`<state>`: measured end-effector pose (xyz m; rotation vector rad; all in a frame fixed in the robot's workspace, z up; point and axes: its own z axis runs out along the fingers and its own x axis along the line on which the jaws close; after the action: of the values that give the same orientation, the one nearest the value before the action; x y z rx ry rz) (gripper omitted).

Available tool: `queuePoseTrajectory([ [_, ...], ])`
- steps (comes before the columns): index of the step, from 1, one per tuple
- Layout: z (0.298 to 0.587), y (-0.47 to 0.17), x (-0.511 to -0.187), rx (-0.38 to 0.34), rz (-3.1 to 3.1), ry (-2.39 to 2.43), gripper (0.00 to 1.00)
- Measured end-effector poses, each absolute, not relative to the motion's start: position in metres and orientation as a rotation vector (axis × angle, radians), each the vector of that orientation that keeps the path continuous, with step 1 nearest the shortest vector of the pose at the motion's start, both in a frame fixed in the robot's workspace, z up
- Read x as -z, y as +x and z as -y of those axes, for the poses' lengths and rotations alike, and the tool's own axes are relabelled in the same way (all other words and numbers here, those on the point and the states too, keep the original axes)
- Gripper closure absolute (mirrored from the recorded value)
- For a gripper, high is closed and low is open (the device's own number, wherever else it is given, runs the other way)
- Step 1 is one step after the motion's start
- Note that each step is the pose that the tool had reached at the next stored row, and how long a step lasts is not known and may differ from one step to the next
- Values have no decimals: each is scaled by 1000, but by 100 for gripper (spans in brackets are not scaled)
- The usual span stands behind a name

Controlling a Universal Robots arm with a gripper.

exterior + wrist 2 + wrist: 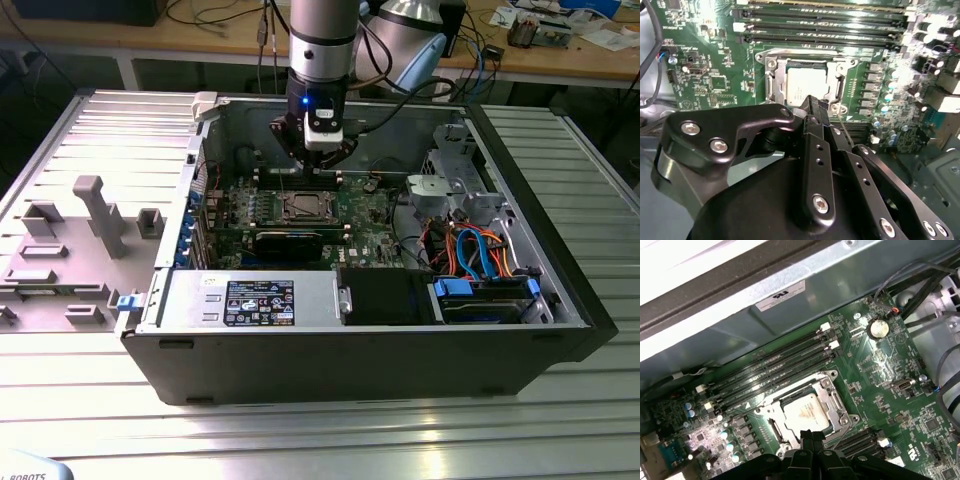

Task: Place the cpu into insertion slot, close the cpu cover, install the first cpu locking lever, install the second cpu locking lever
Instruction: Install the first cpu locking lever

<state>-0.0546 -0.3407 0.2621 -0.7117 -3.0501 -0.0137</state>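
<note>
Silver cpu [807,84] lies seated just beyond the jaws.

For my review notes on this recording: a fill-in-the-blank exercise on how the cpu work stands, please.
1. The cpu sits in the ___.
2. Its metal top shows through the window of the ___.
3. The gripper hangs above the cpu, holding ___.
4. The memory slots lie between the cpu and the case ___.
Missing words: insertion slot; cpu cover; nothing; wall.
</note>
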Motion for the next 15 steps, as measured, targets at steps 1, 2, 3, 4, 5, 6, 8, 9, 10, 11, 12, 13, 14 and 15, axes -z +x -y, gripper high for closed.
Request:
queuePoseTrajectory([
  [1,341,-55,-262,21,3057,-712,89],
  [2,341,-55,-262,23,3064,-693,89],
  [3,341,-55,-262,23,3073,-652,89],
  [4,341,-55,-262,23,3079,-623,89],
  [5,341,-55,-262,23,3087,-584,89],
  [6,341,-55,-262,23,3092,-551,89],
  [8,341,-55,-262,24,3107,-474,89],
  [9,341,-55,-262,24,3110,-468,89],
  [10,341,-55,-262,25,3114,-465,89],
  [11,341,-55,-262,25,3115,-464,89],
  [12,341,-55,-262,25,3115,-464,89],
  [13,341,-55,-262,25,3115,-464,89],
  [14,341,-55,-262,25,3115,-464,89],
  [15,341,-55,-262,25,3115,-464,89],
])
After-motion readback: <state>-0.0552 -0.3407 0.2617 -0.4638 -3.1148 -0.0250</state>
